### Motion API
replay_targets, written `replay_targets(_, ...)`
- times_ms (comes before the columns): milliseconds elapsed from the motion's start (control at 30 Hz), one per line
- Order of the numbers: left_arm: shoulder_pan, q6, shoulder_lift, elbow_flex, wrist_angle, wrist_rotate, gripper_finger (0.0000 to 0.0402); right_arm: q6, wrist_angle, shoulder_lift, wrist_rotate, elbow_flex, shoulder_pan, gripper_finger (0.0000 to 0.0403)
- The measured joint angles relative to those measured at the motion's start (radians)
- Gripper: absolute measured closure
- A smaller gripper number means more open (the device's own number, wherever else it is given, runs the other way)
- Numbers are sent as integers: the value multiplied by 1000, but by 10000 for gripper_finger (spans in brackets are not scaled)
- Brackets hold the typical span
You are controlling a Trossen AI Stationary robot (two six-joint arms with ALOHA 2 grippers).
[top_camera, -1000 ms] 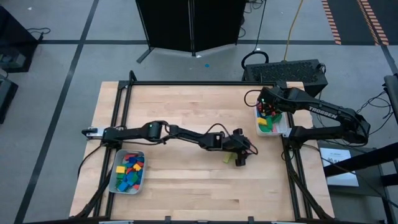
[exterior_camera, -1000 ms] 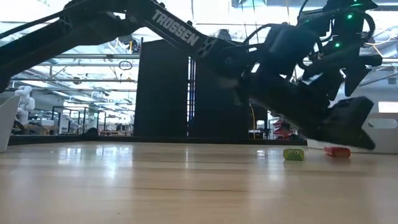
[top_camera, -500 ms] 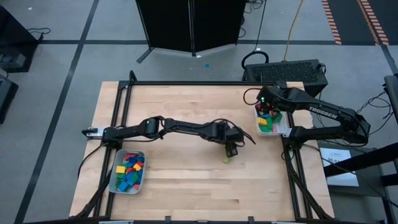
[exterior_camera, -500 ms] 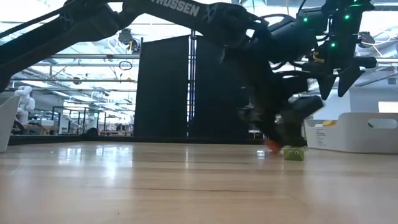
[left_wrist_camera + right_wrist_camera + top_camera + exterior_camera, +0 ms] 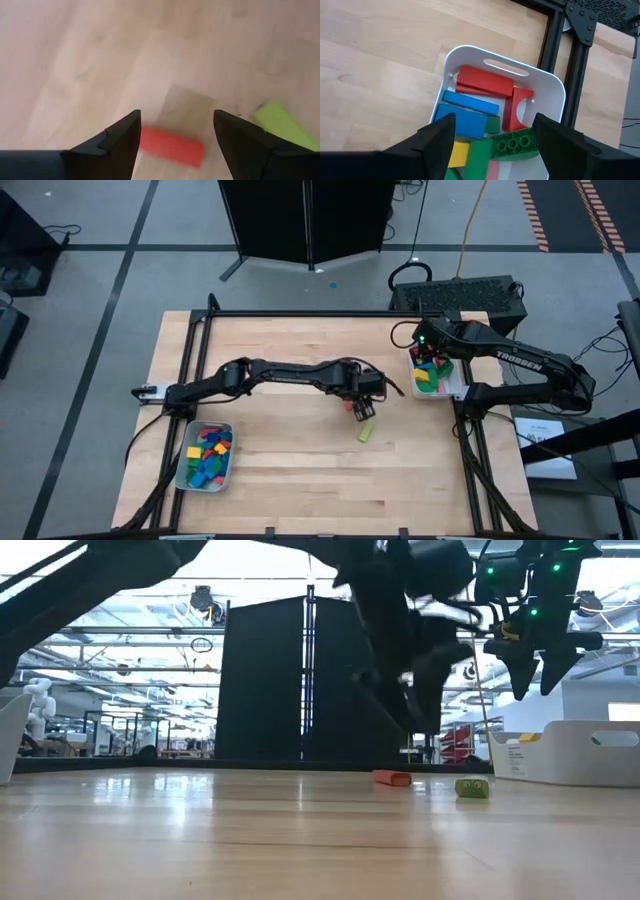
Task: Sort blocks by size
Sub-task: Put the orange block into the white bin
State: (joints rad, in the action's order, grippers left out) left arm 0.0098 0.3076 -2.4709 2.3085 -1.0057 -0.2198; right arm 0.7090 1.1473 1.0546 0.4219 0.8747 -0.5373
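A red bar block (image 5: 172,146) lies flat on the wooden table, and a light-green bar block (image 5: 282,125) lies close beside it. The high view shows the red block (image 5: 351,407) to the left of and beyond the green one (image 5: 366,431). My left gripper (image 5: 176,117) hangs open above the red block without touching it (image 5: 361,400). My right gripper (image 5: 494,120) is open above the white tray (image 5: 470,50) at the table's right edge. That tray holds several red, blue, green and yellow blocks.
A second tray (image 5: 180,470) with several small coloured blocks stands at the near left. A black frame rail (image 5: 300,313) runs along the table's far edge and down both sides. Bare wood lies around the two loose blocks (image 5: 392,778).
My left gripper has risen and drawn back toward the table's left and far edge, tipping to point more steeply down. The red block has shifted along the table from the green block's right side to its left and now lies free. The green block has stayed put.
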Motion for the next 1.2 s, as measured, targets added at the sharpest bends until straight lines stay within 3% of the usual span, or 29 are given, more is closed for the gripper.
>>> replay_targets(233, 38, 430, 19, -6, -176, -33, 153, 1, -24, 0, 0, 0, 0, 147)
replay_targets(567, 75, 589, 13, -34, -147, 108, 153, 1, -56, 0, -4, 0, 0, 147)
replay_targets(867, 75, 609, 1, -33, -123, 118, 153, 1, -77, 0, -4, 0, 0, 147)
replay_targets(1000, 76, 657, -33, -33, -117, 189, 153, 0, -77, 0, -4, 0, 0, 147)
replay_targets(1200, 75, 680, -66, -33, -107, 217, 153, -22, -77, 0, -4, 0, 0, 147)
